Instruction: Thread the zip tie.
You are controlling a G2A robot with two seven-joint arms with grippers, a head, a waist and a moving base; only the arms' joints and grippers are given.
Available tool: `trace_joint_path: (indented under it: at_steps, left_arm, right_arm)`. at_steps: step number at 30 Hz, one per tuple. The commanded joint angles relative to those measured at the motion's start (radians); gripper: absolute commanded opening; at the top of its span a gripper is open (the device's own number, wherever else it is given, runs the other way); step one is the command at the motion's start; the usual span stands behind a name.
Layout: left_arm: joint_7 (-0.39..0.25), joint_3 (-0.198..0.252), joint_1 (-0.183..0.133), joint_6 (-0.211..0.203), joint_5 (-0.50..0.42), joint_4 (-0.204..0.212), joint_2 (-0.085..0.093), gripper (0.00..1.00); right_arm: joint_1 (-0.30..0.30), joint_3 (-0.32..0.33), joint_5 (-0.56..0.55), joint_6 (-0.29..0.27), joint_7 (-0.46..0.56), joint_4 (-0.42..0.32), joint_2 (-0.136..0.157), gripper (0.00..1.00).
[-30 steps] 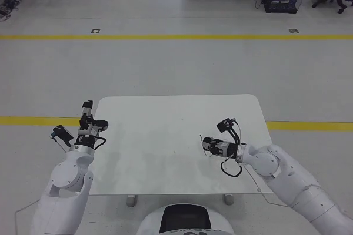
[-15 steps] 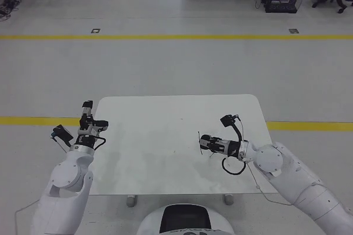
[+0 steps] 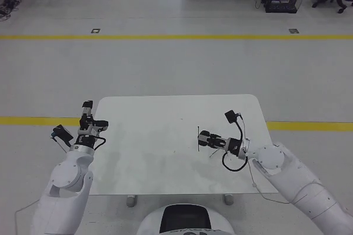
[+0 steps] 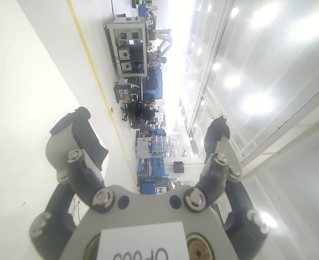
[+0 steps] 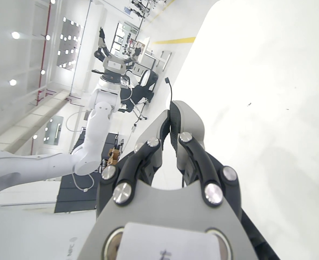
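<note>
A thin black zip tie is pinched in my right gripper, which hovers over the right half of the white table. In the right wrist view the gripper is shut on the tie, and the tie sticks out past the fingertips with its small square head at the far end. My left gripper stands at the table's left edge, pointing upward. The left wrist view has its two fingers spread wide, so this gripper is open with nothing between them.
The white tabletop bears only a second thin black tie and a few small dark specks. A black cable loops off the right wrist. Grey floor with yellow lines surrounds the table.
My right gripper has shifted a little toward the table's middle with the zip tie, and its wrist has turned. The left arm has stayed still.
</note>
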Motion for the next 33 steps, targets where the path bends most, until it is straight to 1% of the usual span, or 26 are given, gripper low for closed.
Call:
trace_joint_path:
  at_steps: [1,18,21,23,25,26,28,29,30,31,33]
  left_arm:
    - [0.0,0.0,0.0,0.0,0.0,0.0,0.0,1.0]
    - [0.0,0.0,0.0,0.0,0.0,0.0,0.0,1.0]
    - [0.0,0.0,0.0,0.0,0.0,0.0,0.0,1.0]
    - [-0.017,0.019,-0.001,-0.008,0.038,-0.007,0.0,1.0]
    - [-0.035,0.051,0.003,-0.024,0.104,-0.017,-0.001,1.0]
    - [-0.035,0.063,0.003,-0.028,0.129,-0.017,-0.001,1.0]
    - [-0.035,0.094,-0.003,-0.022,0.174,-0.007,-0.003,1.0]
    - [-0.037,0.116,-0.009,-0.02,0.215,-0.001,-0.004,1.0]
    - [-0.04,0.131,-0.013,-0.028,0.229,0.001,-0.005,1.0]
    - [-0.038,0.137,-0.015,-0.037,0.232,0.008,-0.007,1.0]
    - [-0.038,0.137,-0.015,-0.037,0.232,0.008,-0.007,1.0]
  right_arm:
    - [0.008,0.004,0.042,0.0,0.02,0.009,-0.006,0.0]
    - [0.011,0.006,0.054,0.0,0.028,0.012,-0.008,0.0]
    - [-0.002,0.006,0.081,0.003,0.007,0.007,-0.013,0.0]
    - [-0.006,0.011,0.109,0.001,0.006,0.014,-0.016,0.0]
    - [-0.007,0.022,0.15,0.0,0.016,0.028,-0.02,0.0]
    - [-0.007,0.026,0.163,0.0,0.019,0.035,-0.021,0.0]
    - [-0.008,0.033,0.198,0.0,0.024,0.046,-0.025,0.0]
    - [-0.01,0.036,0.242,0.0,0.038,0.047,-0.029,0.0]
    - [-0.01,0.039,0.274,0.0,0.048,0.047,-0.032,0.0]
    - [-0.01,0.039,0.274,0.0,0.048,0.047,-0.032,0.0]
    - [-0.01,0.039,0.274,0.0,0.048,0.047,-0.032,0.0]
